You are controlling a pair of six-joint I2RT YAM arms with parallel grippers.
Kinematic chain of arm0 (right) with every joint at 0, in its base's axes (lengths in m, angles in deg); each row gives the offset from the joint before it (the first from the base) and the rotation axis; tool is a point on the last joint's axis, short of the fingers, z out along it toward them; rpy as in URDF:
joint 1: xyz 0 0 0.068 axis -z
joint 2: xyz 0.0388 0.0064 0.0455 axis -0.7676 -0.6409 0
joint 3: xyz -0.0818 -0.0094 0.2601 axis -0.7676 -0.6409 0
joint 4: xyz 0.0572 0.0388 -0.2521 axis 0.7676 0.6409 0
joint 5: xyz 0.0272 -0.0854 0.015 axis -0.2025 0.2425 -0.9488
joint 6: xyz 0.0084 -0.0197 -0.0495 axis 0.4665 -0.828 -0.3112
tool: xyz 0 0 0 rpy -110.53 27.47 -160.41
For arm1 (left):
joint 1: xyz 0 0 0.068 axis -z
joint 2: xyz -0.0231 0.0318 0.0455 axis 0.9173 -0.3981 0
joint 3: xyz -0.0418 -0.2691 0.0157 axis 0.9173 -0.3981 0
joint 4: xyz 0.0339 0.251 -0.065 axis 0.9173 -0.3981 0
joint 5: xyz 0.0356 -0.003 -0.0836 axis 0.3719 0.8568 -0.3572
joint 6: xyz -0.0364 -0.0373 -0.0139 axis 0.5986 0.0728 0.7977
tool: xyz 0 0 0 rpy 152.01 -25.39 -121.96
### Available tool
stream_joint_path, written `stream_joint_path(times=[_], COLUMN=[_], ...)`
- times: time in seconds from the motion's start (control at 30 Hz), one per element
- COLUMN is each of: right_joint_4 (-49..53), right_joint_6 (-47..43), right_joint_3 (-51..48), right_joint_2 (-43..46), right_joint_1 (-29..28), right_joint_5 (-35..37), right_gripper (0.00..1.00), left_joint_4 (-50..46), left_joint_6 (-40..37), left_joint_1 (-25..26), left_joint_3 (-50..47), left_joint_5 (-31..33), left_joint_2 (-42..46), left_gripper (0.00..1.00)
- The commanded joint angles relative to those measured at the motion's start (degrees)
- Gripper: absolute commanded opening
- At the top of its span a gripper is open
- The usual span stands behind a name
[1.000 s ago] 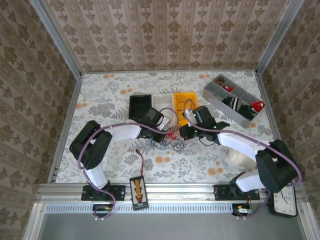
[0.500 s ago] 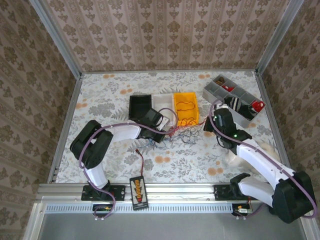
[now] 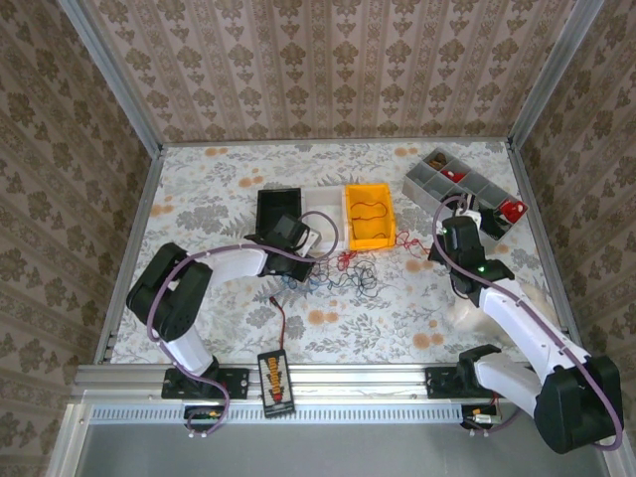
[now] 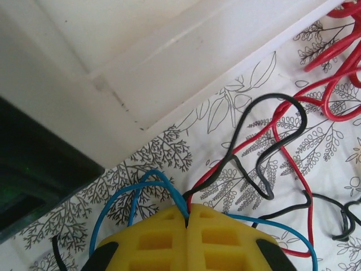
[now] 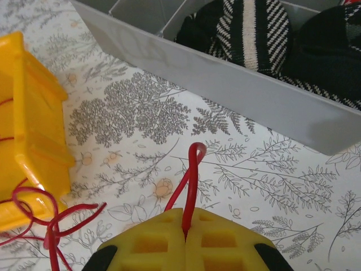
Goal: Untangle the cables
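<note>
The cables (image 3: 350, 270), thin red, blue and black wires, lie tangled on the floral table in front of the bins. My left gripper (image 3: 299, 254) sits at the tangle's left end. In the left wrist view it (image 4: 186, 217) is shut on the blue cable (image 4: 120, 196), with a black cable (image 4: 284, 110) and a red cable (image 4: 333, 96) running from the same pinch. My right gripper (image 3: 438, 244) is off to the right; in the right wrist view it (image 5: 185, 221) is shut on a loop of the red cable (image 5: 192, 169), which trails left towards the tangle.
A black bin (image 3: 278, 210), a white bin (image 3: 322, 203) and a yellow bin (image 3: 369, 215) holding a wire stand behind the tangle. The grey divided tray (image 3: 459, 195) is at the back right, close to my right gripper. A black-and-orange connector box (image 3: 274, 380) lies at the near edge.
My right gripper has swung from the middle of the table out to the right, drawing a red cable with it. The tangle has spread wider. My left gripper shifted slightly left.
</note>
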Motion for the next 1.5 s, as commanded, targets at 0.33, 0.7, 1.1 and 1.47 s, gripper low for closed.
stream_joint_path(times=[0.33,0.7,1.1,1.47], right_joint_4=[-2.74,-5.17,-1.83,0.3], right_joint_6=[-4.16,-4.46,-3.29,-2.26], right_joint_3=[-1.09,-2.33,1.47,3.52], right_joint_2=[1.63,7.39,10.78,9.93], right_joint_1=[-1.46,-1.67,-1.22,1.13], right_joint_5=[-9.79,-17.07,-18.83,-14.38], right_gripper=[0.02,0.02,0.01,0.0], left_joint_4=[-2.91,-2.84,1.24,7.96], left_joint_6=[-5.8,-16.77,-18.74,-12.1], left_joint_1=[4.78,10.86,11.99,9.96], left_joint_3=[8.26,22.21,29.88,22.71], left_joint_5=[-5.18,-6.32,-7.86,-4.94], left_joint_2=[3.68,-4.18,-15.29,-10.84], left_gripper=[0.51,0.57,0.55,0.0])
